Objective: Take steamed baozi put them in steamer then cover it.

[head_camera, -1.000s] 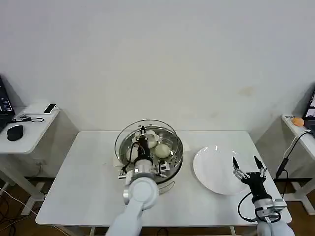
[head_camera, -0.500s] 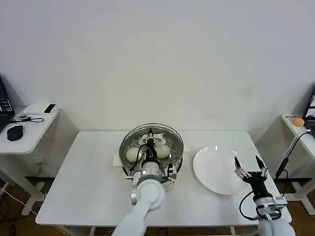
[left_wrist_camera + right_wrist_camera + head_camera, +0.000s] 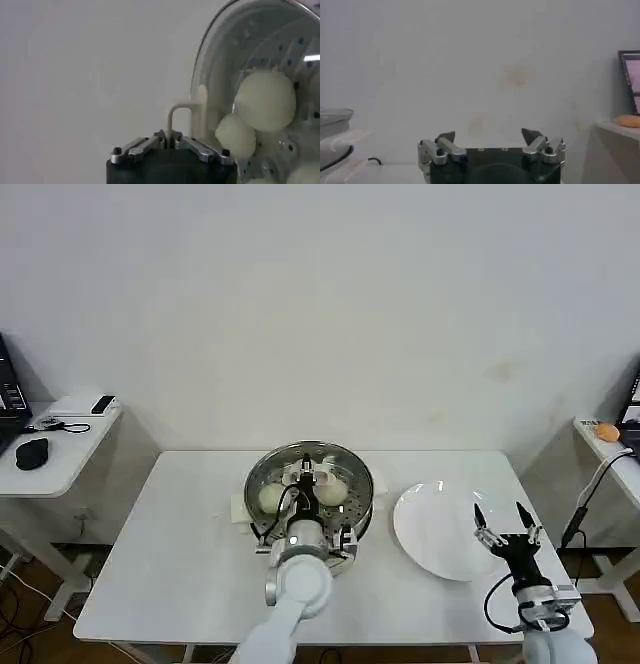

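White table against plain pale wall.

Plain white wall behind a white table — small side desks flank it (both white).

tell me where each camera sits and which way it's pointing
Head view: high on the robot, facing forward and down at the white table; the left gripper holds the cover on the steamer, and the right gripper waits open by the white plate.
Left wrist view: on the left arm, facing along its shut fingers to the cover's handle and baozi.
Right wrist view: behind its open gripper, facing the wall.
Head and left wrist views share the cover and baozi.
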